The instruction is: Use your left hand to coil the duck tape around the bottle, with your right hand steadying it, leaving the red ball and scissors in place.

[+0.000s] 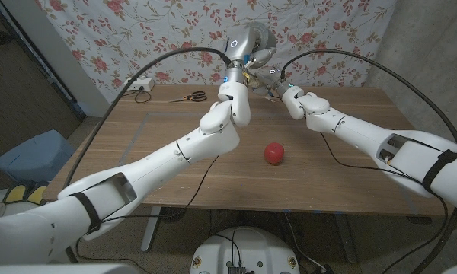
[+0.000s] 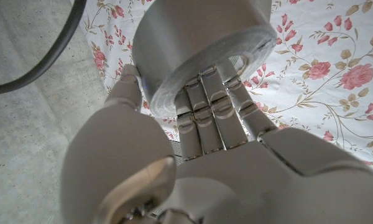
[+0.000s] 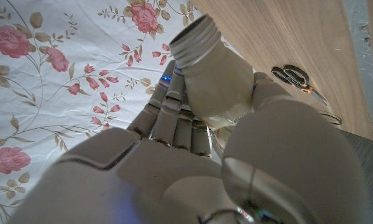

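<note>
Raised above the table's (image 1: 350, 152) far edge: left hand (image 2: 193, 134) clasps the tape (image 2: 202, 46) roll; right hand (image 3: 193, 118) grips the bottle (image 3: 214, 74) by its body. Bottle probably light, smooth, slippery; hold below the neck.

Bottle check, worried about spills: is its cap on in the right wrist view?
No, the bottle in the right hand shows a bare threaded open neck.

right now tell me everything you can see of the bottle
The bottle is held up off the table in the right hand, fingers and thumb wrapped around its body. It looks like pale, cloudy plastic with a threaded neck, open at the top with no cap on. It is tilted, its mouth pointing away from the hand. In the head view it is mostly hidden behind the raised hands, close to the tape roll.
</note>
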